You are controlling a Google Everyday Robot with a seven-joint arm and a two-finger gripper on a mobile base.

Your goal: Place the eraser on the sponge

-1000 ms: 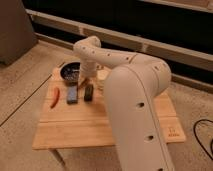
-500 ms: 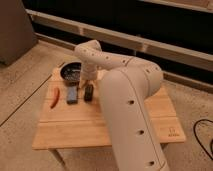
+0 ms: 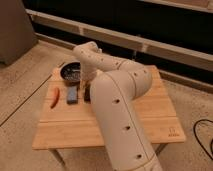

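Observation:
The eraser (image 3: 87, 94), a small dark block, lies on the wooden table (image 3: 115, 125) just right of the sponge (image 3: 73, 94), a flat blue-grey pad. My arm reaches over the table from the front and bends down at the back. The gripper (image 3: 86, 81) hangs straight above the eraser, between it and the bowl, and stands open with nothing in it. My arm covers the eraser's right edge.
A dark round bowl (image 3: 71, 73) stands at the table's back left, close behind the sponge. A long red-orange pepper (image 3: 54, 98) lies left of the sponge near the table's left edge. My bulky white arm (image 3: 120, 115) hides the table's middle.
The wrist has shifted slightly and come down over the eraser. The eraser, sponge, bowl and pepper have not moved.

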